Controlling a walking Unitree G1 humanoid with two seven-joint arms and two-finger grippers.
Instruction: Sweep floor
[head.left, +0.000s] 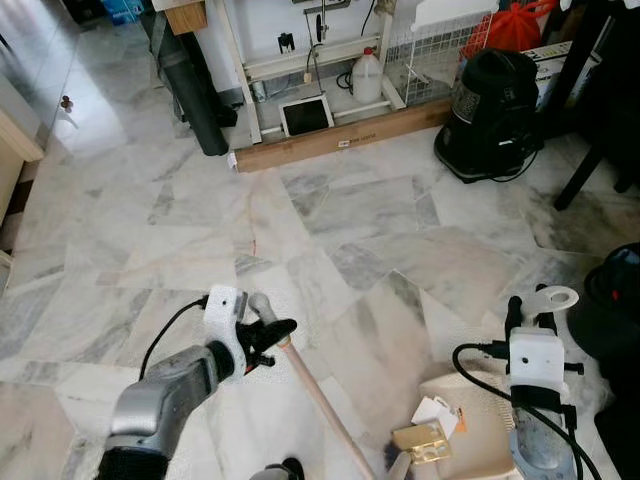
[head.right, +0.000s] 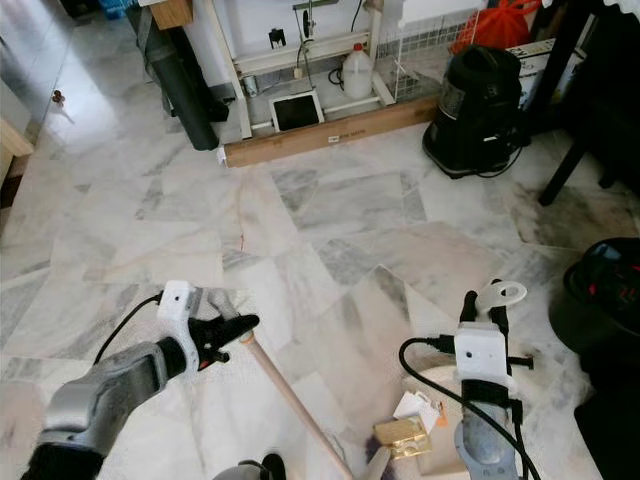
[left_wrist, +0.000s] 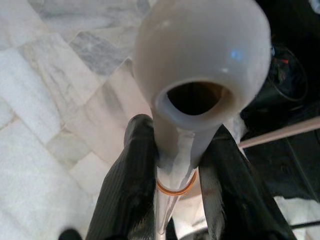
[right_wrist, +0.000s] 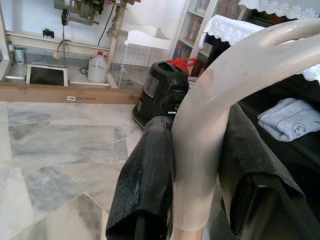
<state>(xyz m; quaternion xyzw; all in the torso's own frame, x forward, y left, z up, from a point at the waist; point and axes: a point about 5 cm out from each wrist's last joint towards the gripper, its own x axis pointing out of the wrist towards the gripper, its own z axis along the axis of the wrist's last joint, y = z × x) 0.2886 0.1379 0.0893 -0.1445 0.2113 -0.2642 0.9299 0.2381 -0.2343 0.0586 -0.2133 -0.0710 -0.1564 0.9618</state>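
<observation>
Our left gripper (head.left: 268, 338) clamps the broom handle (head.left: 312, 388) near its grey cap. Our right gripper (head.left: 532, 322) grips the dustpan handle (head.left: 552, 298); paper scraps (head.left: 428, 428) lie between.

Vacuum cleaner (head.left: 492, 110) stands right of the long board (head.left: 340, 138).

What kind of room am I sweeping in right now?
Probably a home utility or storage corner with a marble floor: a black vacuum cleaner, a plastic jug on a low white rack, and a long cardboard box along the wall.
</observation>
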